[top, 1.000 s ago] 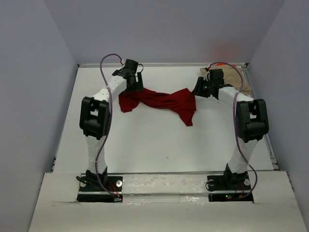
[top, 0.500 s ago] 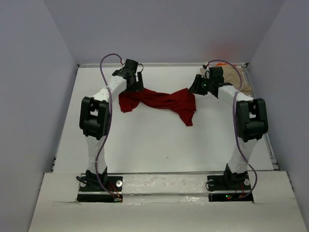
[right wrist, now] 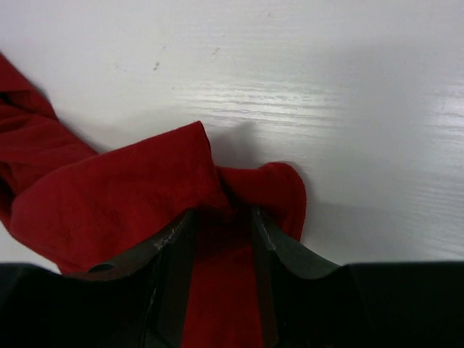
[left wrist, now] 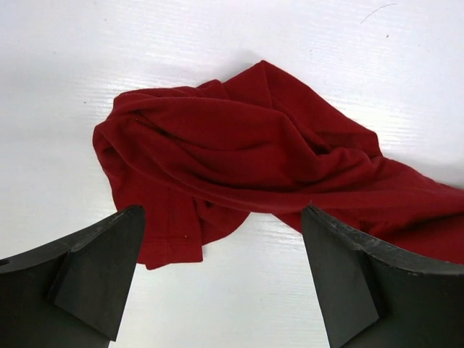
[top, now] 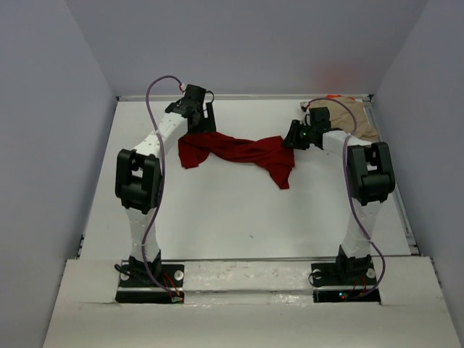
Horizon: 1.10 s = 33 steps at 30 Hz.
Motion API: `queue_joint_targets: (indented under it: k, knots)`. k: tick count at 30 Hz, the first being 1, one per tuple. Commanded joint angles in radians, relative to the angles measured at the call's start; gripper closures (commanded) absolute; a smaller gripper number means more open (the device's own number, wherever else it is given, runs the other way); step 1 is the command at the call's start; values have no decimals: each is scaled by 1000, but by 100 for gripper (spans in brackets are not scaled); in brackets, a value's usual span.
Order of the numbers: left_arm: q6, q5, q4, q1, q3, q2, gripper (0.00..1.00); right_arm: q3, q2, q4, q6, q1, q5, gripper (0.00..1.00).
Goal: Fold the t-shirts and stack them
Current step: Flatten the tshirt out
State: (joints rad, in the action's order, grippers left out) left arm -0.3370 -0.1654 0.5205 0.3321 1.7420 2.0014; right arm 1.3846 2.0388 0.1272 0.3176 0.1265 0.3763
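Observation:
The dark red t-shirt lies crumpled in a band across the far middle of the table. My left gripper is open just behind its left end; the left wrist view shows the bunched red cloth ahead of my spread fingers, which hold nothing. My right gripper is part open at the shirt's right end, with red fabric under my parted fingers. The tan t-shirt lies in the far right corner, with a sliver of orange fabric behind it.
The white table is walled on the left, right and back. Both arms reach toward the far end. A raised white ledge holds the arm bases at the near edge.
My left gripper has moved back and up off the shirt's left end. My right gripper has shifted slightly left, lower onto the shirt's right end. The tan shirt shows more.

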Motion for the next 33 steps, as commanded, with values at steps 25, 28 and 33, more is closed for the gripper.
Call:
queue_joint_targets:
  k: [25,28,33]
  knots:
    - [16,0,-10,12,-2,-30,1,102,0,38,-48,16,-33,82]
    - [16,-2,-10,12,-2,-30,1,102,-3,42,-49,16,-28,93]
    - [13,-3,-11,12,-7,-24,1,94,-14,43,-61,25,-50,84]
